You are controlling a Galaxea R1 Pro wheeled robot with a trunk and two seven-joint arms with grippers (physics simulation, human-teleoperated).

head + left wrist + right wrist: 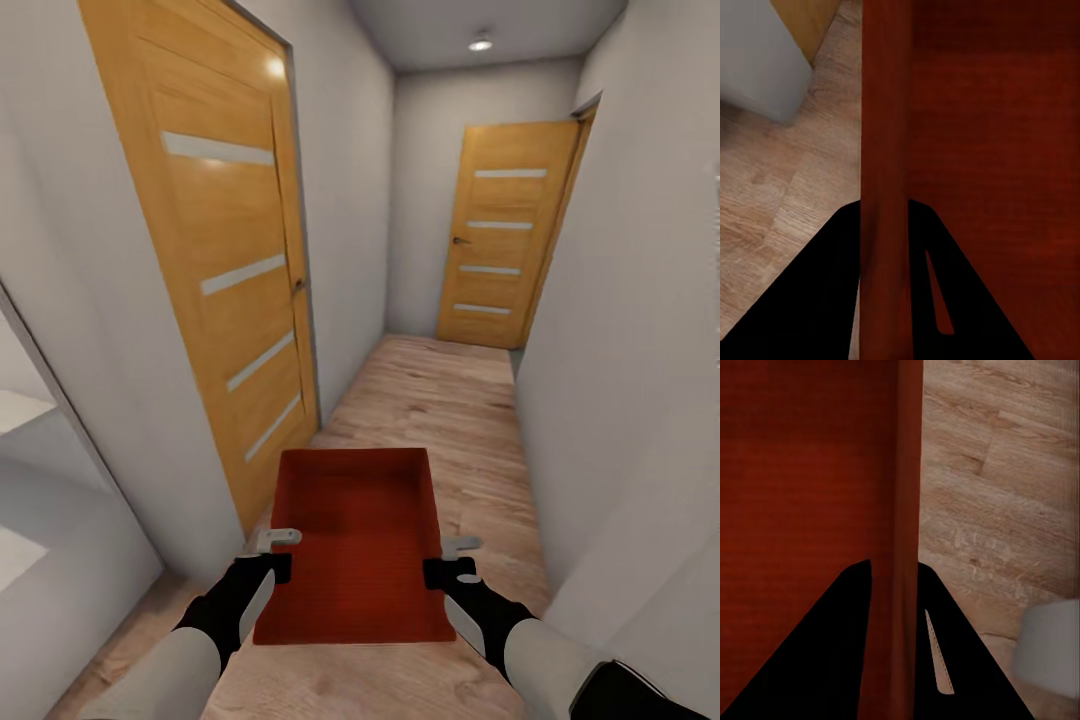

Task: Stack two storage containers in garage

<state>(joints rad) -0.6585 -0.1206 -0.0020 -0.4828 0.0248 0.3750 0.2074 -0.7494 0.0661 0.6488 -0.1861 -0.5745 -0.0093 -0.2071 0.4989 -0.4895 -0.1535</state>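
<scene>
Far door partly behind wall.

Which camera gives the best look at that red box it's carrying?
The head view: the whole storage container shows, held between the left gripper and right gripper in a hallway. Each wrist view shows just one pinched wall and some of the inside.

A ceiling spotlight lights the corridor evenly, leaving a small glare on the left door; edges bend, wrist views look soft.

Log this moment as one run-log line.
place: hallway, wood-plank floor | carried: storage container | left gripper shut on its left wall | right gripper shut on its right wall
</scene>
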